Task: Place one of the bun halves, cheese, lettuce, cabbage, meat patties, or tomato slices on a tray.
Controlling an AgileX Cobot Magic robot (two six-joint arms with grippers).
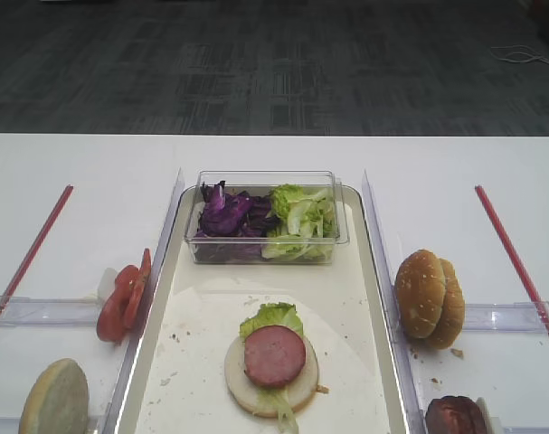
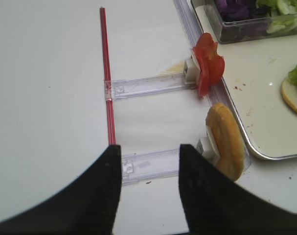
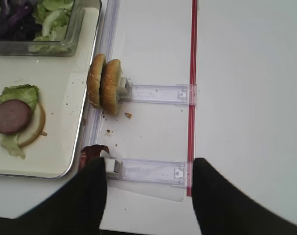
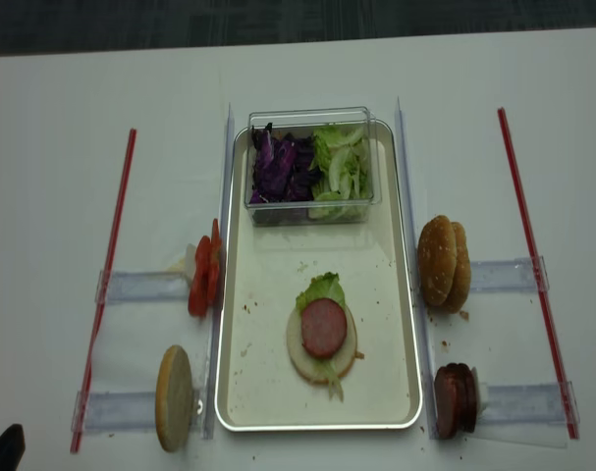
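Observation:
The tray (image 4: 268, 378) lies in the middle, carrying a flat bun half (image 4: 299, 355) topped with lettuce (image 4: 320, 288) and a meat patty (image 4: 324, 327). Left of the tray, tomato slices (image 4: 204, 277) (image 2: 208, 67) and a bun half (image 4: 174, 396) (image 2: 227, 139) stand on edge. On the right stand two sesame bun halves (image 4: 443, 263) (image 3: 105, 87) and meat patties (image 4: 456, 399) (image 3: 92, 152). My left gripper (image 2: 150, 161) is open and holds nothing, above the clear holder left of the bun half. My right gripper (image 3: 149, 169) is open and holds nothing, its left finger beside the patties.
A clear plastic box (image 4: 312, 165) at the tray's far end holds purple cabbage (image 4: 278, 167) and lettuce (image 4: 342, 167). Clear plastic holders (image 4: 140, 287) (image 4: 509, 275) and red strips (image 4: 111, 265) (image 4: 528, 245) flank the tray on the white table.

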